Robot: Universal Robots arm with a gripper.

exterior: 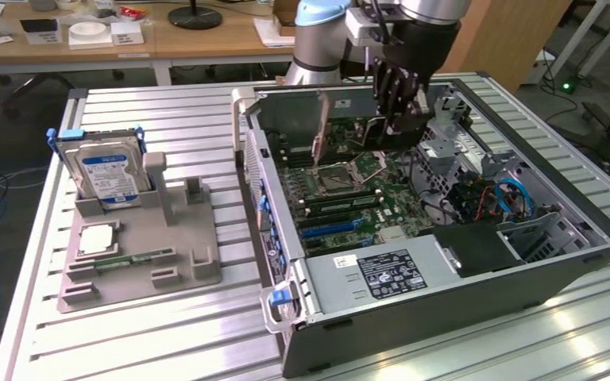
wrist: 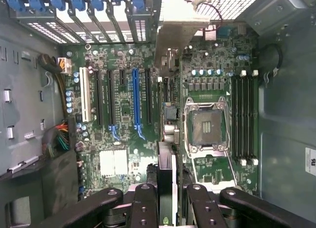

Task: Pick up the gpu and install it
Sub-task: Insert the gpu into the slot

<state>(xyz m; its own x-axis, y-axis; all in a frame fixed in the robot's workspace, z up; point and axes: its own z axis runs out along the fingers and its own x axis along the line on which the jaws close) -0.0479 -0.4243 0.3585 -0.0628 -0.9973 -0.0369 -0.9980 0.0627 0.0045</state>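
Black gripper is clenched on the gpu, which it holds edge-down over the motherboard inside the open computer case, near the case's far wall. In the wrist view the card lines up between the blue slot and the CPU socket.

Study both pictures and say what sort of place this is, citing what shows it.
Probably a robotics lab practising computer assembly: a robot arm's gripper holds a gpu over an open computer case, on a slatted metal table, with wooden desks behind.
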